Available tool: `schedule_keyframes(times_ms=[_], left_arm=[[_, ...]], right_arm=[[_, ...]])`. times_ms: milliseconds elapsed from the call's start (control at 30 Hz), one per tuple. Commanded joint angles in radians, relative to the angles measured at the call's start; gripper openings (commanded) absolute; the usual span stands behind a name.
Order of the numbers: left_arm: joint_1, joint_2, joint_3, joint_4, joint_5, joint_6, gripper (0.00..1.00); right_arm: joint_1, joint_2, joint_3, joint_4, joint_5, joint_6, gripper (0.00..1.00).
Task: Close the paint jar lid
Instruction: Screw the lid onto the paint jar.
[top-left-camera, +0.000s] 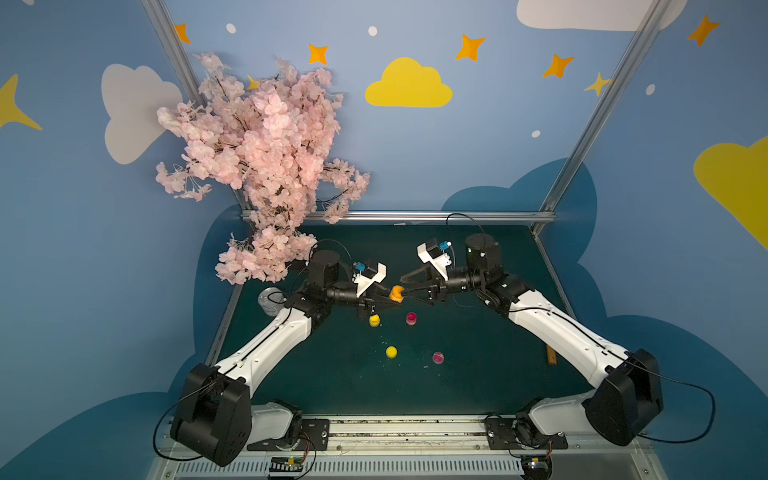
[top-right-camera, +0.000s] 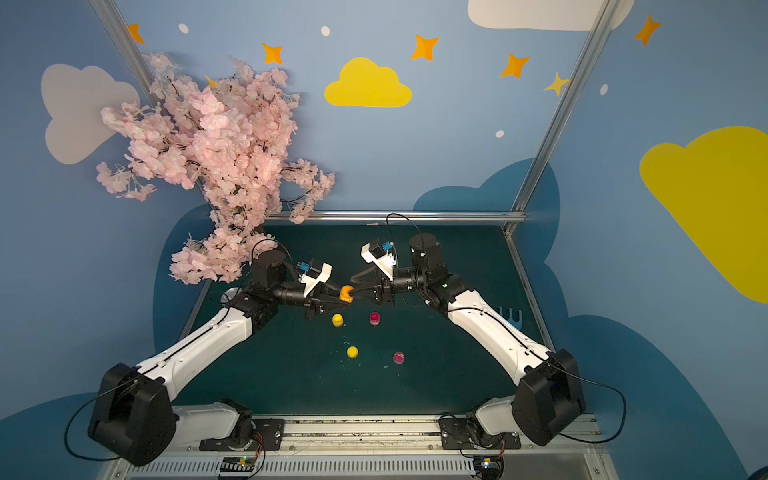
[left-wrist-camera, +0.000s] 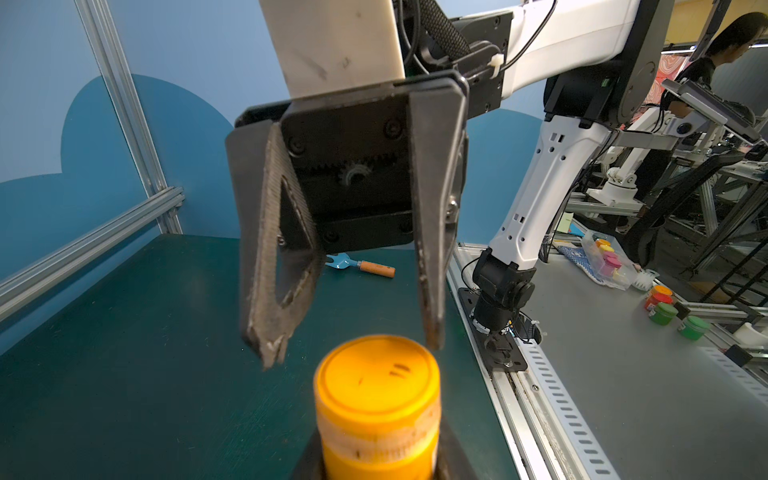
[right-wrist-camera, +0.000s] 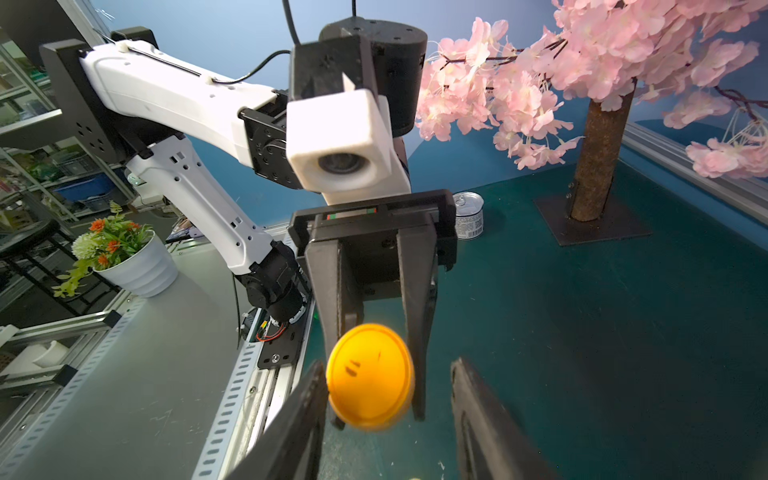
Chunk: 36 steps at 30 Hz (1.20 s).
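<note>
so the left gripper (top-left-camera: 390, 297) is clamped tight on the orange paint jar (top-left-camera: 397, 293), up off the tabletop (top-left-camera: 478, 353) near its middle, with the lid (left-wrist-camera: 374, 374) facing up, while at 3 o'clock the right gripper (left-wrist-camera: 351, 349) has its jaws spread either side of it, and a yellow jar (top-left-camera: 374, 320) and a pink jar (top-left-camera: 411, 318) stand around 6 o'clock.

The stereo head hung high above the 6 o'clock edge of the worktop (top-left-camera: 478, 374), tilted down toward 12. It stood far enough back that both top views held the whole green surface and the blue wall (top-left-camera: 415, 166) behind it. The pair differed only by a slight sideways shift. The left wrist camera (right-wrist-camera: 338, 160) sat close behind its jaws, facing 3 o'clock, with the orange jar (left-wrist-camera: 376, 407) filling the foreground. The right wrist camera (top-left-camera: 434, 257) faced back toward 9 o'clock, just as near. Both wrist views shared that jar, which both top views showed small at mid-worktop.
</note>
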Motion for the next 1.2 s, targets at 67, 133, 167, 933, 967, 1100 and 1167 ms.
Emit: schedule_keyframes(times_ms=[67, 133, 167, 933, 967, 1100, 1167], left_arm=[[-0.001, -0.003, 0.017, 0.01, 0.01, -0.004, 0.26], [-0.001, -0.003, 0.016, 0.013, 0.008, -0.003, 0.26], [-0.001, -0.002, 0.016, 0.013, 0.007, -0.005, 0.26], [-0.001, -0.009, 0.018, 0.013, -0.022, -0.002, 0.26], [-0.001, -0.009, 0.018, 0.013, -0.022, -0.002, 0.26], [-0.001, -0.013, 0.017, 0.014, -0.032, 0.0, 0.25], [-0.001, -0.014, 0.015, 0.017, -0.039, 0.0, 0.25]], right_arm=[[0.013, 0.012, 0.039, -0.036, -0.043, -0.027, 0.47], [0.018, 0.013, 0.041, -0.046, -0.045, -0.031, 0.48], [0.021, 0.013, 0.04, -0.052, -0.044, -0.035, 0.49], [0.033, 0.02, 0.04, -0.083, -0.014, -0.04, 0.33], [0.035, 0.02, 0.04, -0.084, -0.012, -0.04, 0.32], [0.036, 0.023, 0.045, -0.094, -0.013, -0.041, 0.32], [0.039, 0.026, 0.049, -0.103, -0.016, -0.044, 0.33]])
